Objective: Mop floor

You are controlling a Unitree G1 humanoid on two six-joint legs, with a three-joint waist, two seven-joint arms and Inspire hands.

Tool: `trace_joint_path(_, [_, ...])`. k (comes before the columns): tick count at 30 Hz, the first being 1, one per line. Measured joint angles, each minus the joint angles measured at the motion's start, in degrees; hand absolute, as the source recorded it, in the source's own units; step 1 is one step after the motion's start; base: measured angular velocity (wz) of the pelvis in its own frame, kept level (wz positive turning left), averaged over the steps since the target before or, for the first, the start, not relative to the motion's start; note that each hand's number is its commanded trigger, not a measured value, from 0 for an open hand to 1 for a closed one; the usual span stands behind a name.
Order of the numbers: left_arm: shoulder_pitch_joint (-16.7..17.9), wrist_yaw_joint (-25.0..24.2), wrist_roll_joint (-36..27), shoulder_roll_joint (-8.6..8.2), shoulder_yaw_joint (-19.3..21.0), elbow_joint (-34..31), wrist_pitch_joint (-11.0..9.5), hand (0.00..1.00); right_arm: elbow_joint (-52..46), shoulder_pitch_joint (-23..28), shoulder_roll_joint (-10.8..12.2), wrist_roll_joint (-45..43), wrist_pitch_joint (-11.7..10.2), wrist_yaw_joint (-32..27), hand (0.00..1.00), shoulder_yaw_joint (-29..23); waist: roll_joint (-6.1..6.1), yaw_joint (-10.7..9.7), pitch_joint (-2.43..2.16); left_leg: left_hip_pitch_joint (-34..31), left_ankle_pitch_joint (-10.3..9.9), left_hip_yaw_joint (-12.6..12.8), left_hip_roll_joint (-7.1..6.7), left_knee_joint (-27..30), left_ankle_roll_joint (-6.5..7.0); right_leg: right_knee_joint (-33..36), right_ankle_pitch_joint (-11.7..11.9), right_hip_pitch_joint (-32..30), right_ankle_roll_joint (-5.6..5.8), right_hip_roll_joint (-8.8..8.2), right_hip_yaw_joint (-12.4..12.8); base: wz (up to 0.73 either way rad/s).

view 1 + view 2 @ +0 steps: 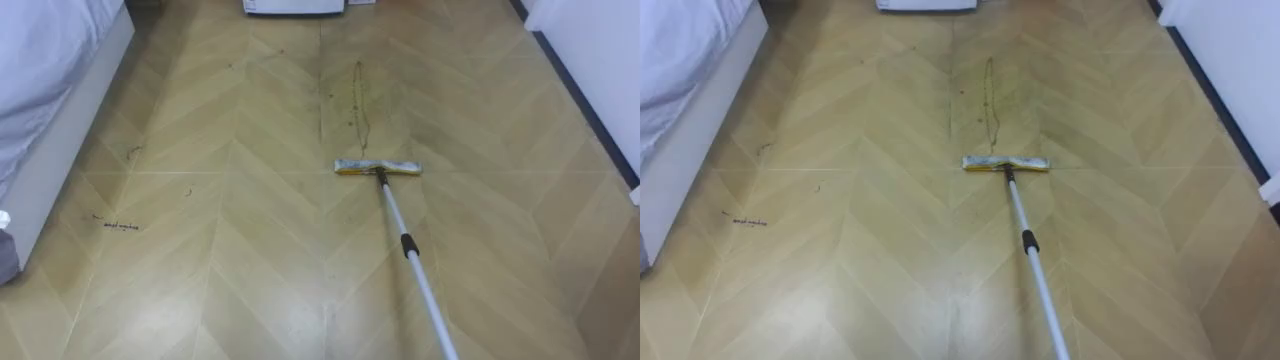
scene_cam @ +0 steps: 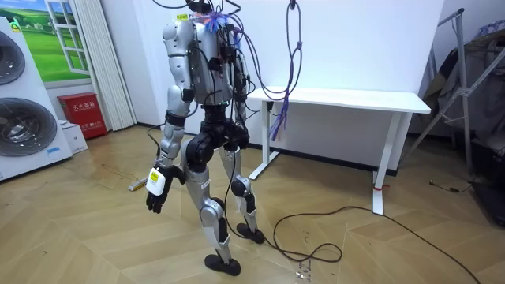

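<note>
**Position.** I stand upright on the wooden floor [image 1: 240, 270]. The washing machines [image 2: 24, 102] are at the room view's left, with a red box [image 2: 81, 114] beside them. The white desk [image 2: 339, 100] is at its right.

**Mop.** The mop head [image 1: 378, 168] lies flat on the floor near the middle of the eye views, set square across my line of sight. Its handle [image 1: 392, 215] joins the head at the centre, slants back toward me and leaves the eye views at the lower right edge. A black collar [image 1: 407, 245] sits partway along it. I cannot tell what holds the upper end.

**Soiling.** A thin dark streak [image 1: 358, 100] runs along the boards on the far side of the head, and its near end stops just short of the head. A small cluster of dark marks [image 1: 122, 226] lies well to the left, near the bed [image 1: 40, 50].

**Surroundings.** The bed, covered in a white sheet, borders the floor on my left. A white wall [image 1: 600, 60] with dark skirting borders it on my right.

**Left hand.** My left hand [image 2: 155, 195] hangs beside my thigh with the fingers pointing down. They appear slack with nothing in them, though the room view is too distant for me to be sure.
</note>
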Motion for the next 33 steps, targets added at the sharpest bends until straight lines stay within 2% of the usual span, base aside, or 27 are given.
trace_joint_path(3, [0.07, -0.18, 0.07, -0.02, 0.1, 0.04, -0.43, 0.0, 0.05, 0.02, 0.05, -0.03, -0.01, 0.1, 1.0, -0.23, -0.01, 0.23, 0.31, 0.26, 0.0, -0.01, 0.0, -0.23, 0.0, -0.06, 0.0, 0.53, 0.0, 0.0, -0.28, 0.0])
trace_joint_path(8, [0.12, -0.27, -1.04, -0.09, 0.07, 0.17, -0.44, 0.0, 0.05, 0.01, -0.01, 0.17, -0.01, 0.17, 1.0, -0.24, 0.16, 0.41, 0.36, 0.03, 0.0, -0.01, 0.01, -0.24, 0.0, -0.04, 0.0, 0.53, 0.0, 0.04, -0.27, 0.0])
trace_joint_path(16, [1.1, -0.15, -2.11, -0.57, 1.48, 0.16, -0.43, 0.0, 0.04, 0.19, -0.2, 0.36, 0.0, 0.17, 1.0, -0.24, 0.44, 0.36, 0.11, 0.34, -0.01, -0.01, 0.02, -0.18, 0.0, 0.02, 0.0, 0.56, 0.0, 0.04, -0.29, 0.0])
trace_joint_path(22, [1.2, 0.34, -2.14, -0.65, 1.73, 0.13, -0.42, 0.0, 0.2, 0.24, -0.2, 0.35, 0.0, -0.04, 1.0, -0.24, 0.53, 0.3, 0.11, 0.02, -0.01, -0.11, 0.04, 0.25, 0.0, 0.02, 0.0, 0.45, 0.0, 0.03, -0.25, 0.0])
trace_joint_path(24, [0.98, 0.34, -2.15, -0.82, 1.72, 0.19, -0.45, 0.0, 0.11, 0.15, -0.17, 0.37, 0.0, -0.36, 1.0, -0.23, 0.71, 0.35, -0.41, -1.25, -0.03, -0.11, 0.1, 0.28, 0.0, 0.35, 0.0, -0.53, 0.0, 0.05, -0.15, 0.0])
trace_joint_path(27, [0.74, 0.33, -2.11, -0.81, 1.71, 0.29, -0.46, 0.0, 0.02, 0.02, -0.2, 0.55, -0.06, -0.46, 1.0, -0.19, 0.82, 0.37, -0.35, -2.3, -0.02, -0.09, 0.15, 0.83, 0.01, 0.93, 0.01, -2.04, -0.02, 0.03, -0.23, 0.0])
trace_joint_path(29, [0.28, 0.33, -2.12, -0.78, 1.69, 0.44, -0.46, 0.0, -0.18, -0.25, -0.2, 0.94, -0.07, -0.52, 1.0, -0.09, 0.75, 0.46, -0.5, -3.5, -0.01, -0.09, 0.2, 1.11, 0.03, 1.2, 0.05, -3.39, -0.08, 0.02, -0.26, 0.0])
trace_joint_path(33, [-1.83, 0.1, -2.18, -0.57, 1.1, 2.48, -0.43, 0.0, -0.01, -1.49, -0.59, 3.01, -0.16, -0.92, 1.0, 1.52, 1.13, 0.51, -0.19, -6.32, 0.03, -0.08, 0.32, 2.23, 0.09, 1.99, 0.15, -5.68, -0.22, -0.01, -0.34, 0.0])
